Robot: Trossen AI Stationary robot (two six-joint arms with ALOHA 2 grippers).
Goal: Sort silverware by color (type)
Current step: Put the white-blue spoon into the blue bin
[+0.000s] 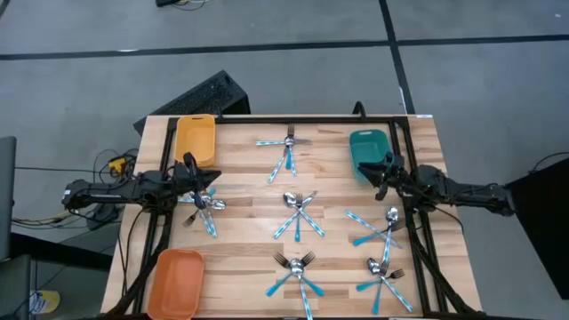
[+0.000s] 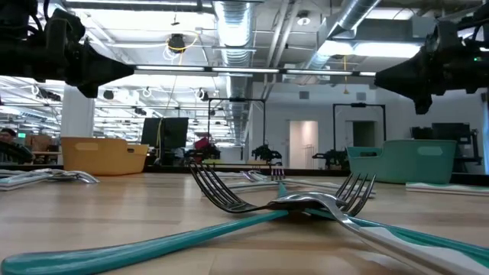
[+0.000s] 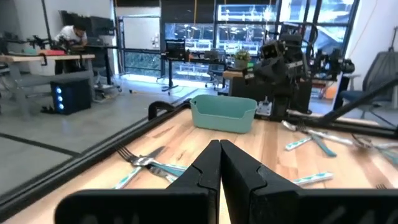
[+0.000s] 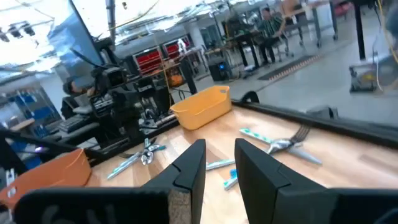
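Observation:
The silverware lies in several small piles on the wooden table: one at the far middle [image 1: 287, 147], one in the centre [image 1: 298, 213], one at the left [image 1: 203, 206], others at the right [image 1: 378, 227] and near edge [image 1: 298, 271]. Each piece has a silver head and a light-blue handle. My left gripper [image 1: 209, 182] hangs level above the left pile, shut [image 3: 219, 146] and empty. My right gripper [image 1: 373, 169] hangs level beside the teal tray, open [image 4: 219, 149], with nothing between its fingers.
A yellow tray [image 1: 196, 138] stands at the far left, a teal tray [image 1: 367, 149] at the far right, an orange tray [image 1: 176, 280] at the near left. A black frame [image 1: 311, 118] runs along the table's edges. Crossed forks [image 2: 283, 202] lie close before the low camera.

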